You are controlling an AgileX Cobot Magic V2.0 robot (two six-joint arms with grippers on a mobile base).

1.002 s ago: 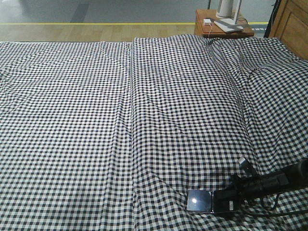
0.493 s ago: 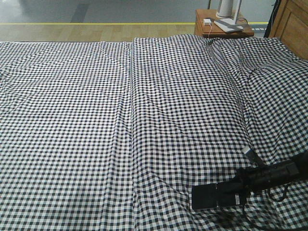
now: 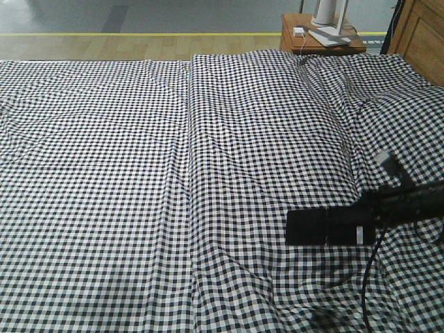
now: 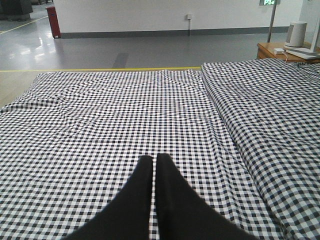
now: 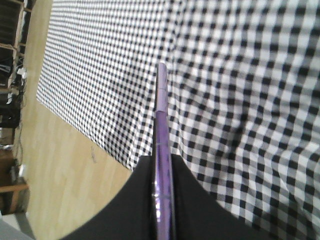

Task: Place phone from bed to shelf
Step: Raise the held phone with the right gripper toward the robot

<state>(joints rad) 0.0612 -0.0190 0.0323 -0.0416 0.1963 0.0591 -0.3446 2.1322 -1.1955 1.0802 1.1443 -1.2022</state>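
Observation:
The phone [image 3: 312, 227] is a flat black slab held level above the checked bed [image 3: 139, 173], near its front right part. My right gripper [image 3: 345, 229] is shut on the phone's right end, its arm reaching in from the right edge. In the right wrist view the phone [image 5: 161, 120] shows edge-on as a thin purplish strip between my two black fingers [image 5: 192, 200]. My left gripper [image 4: 153, 159] hovers shut and empty over the bed [image 4: 100, 115]. The shelf shows at the left edge of the right wrist view.
A reddish-brown bedside table [image 3: 322, 41] with a white appliance and a charger stands beyond the bed's far right corner, next to a wooden panelled piece [image 3: 420, 35]. Wood floor [image 5: 65, 175] lies past the bed's edge. A raised fold [image 3: 189, 173] runs down the bed.
My right gripper has lifted the phone off the bed and carried it upward and a little to the right. The shadow beneath has separated from the phone.

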